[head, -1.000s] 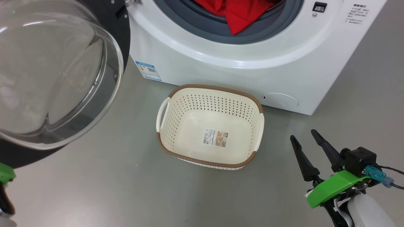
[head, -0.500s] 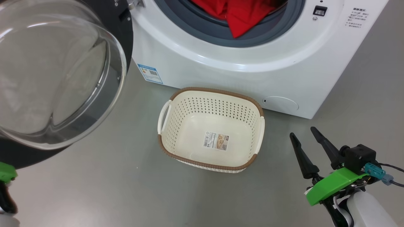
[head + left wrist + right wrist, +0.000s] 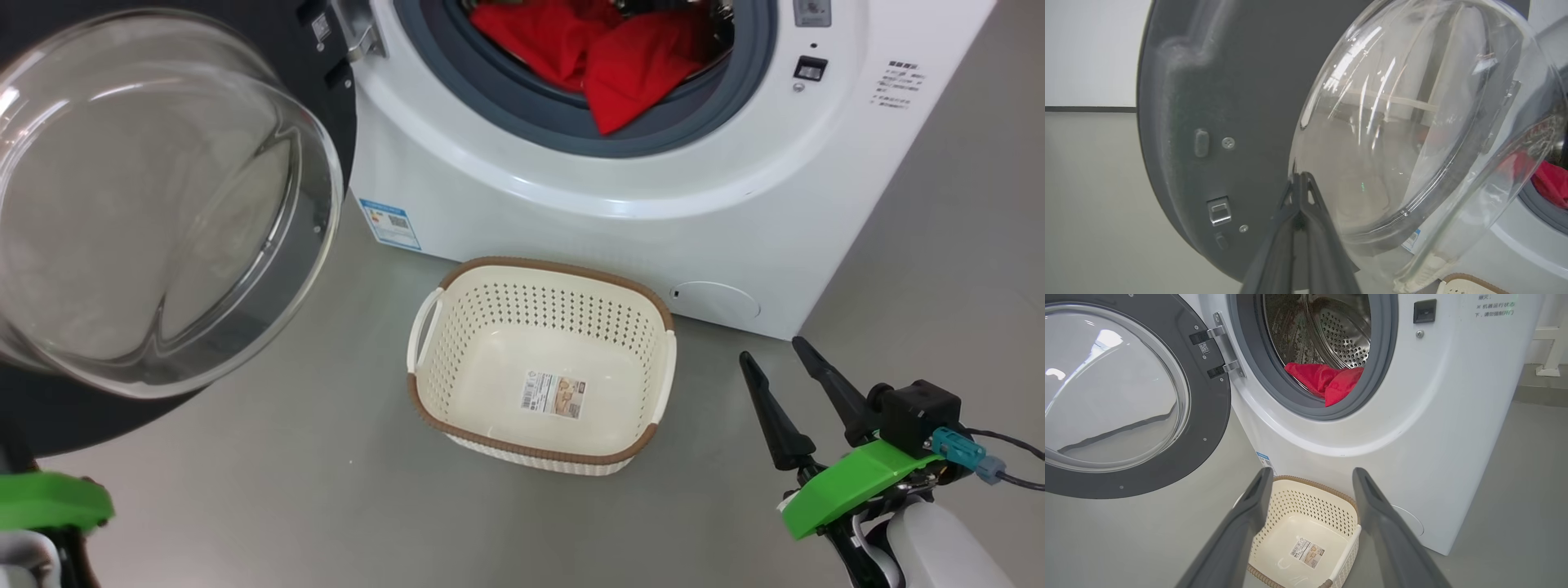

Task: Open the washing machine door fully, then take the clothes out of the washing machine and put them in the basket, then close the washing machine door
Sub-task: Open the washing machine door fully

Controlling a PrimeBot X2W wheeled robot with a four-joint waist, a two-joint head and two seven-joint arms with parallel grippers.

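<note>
The washing machine [image 3: 571, 204] stands with the washing machine door [image 3: 155, 204] swung out to the left, its glass bowl facing me. Red clothes [image 3: 612, 57] lie in the drum and spill onto the grey gasket. On the floor in front sits the basket [image 3: 555, 265], with just a paper label inside. My left gripper [image 3: 1300, 176] is shut with nothing in it, tips close to the door's dark inner face [image 3: 1208, 102] beside the glass; I cannot tell if they touch. My right gripper [image 3: 769, 351] is open to the right of the basket, holding nothing; its wrist view looks over the basket [image 3: 1306, 506] to the clothes [image 3: 1327, 379].
Grey floor [image 3: 286, 490] spreads around the basket and to the right of the machine. A blue sticker [image 3: 390, 222] and a round cap [image 3: 714, 300] sit low on the machine's front. The left arm's green mount [image 3: 49, 500] shows at the lower left.
The head camera has tilted up, so more of the drum and clothes shows and everything sits lower in the picture. Both grippers keep their states; the left arm's green mount shows more.
</note>
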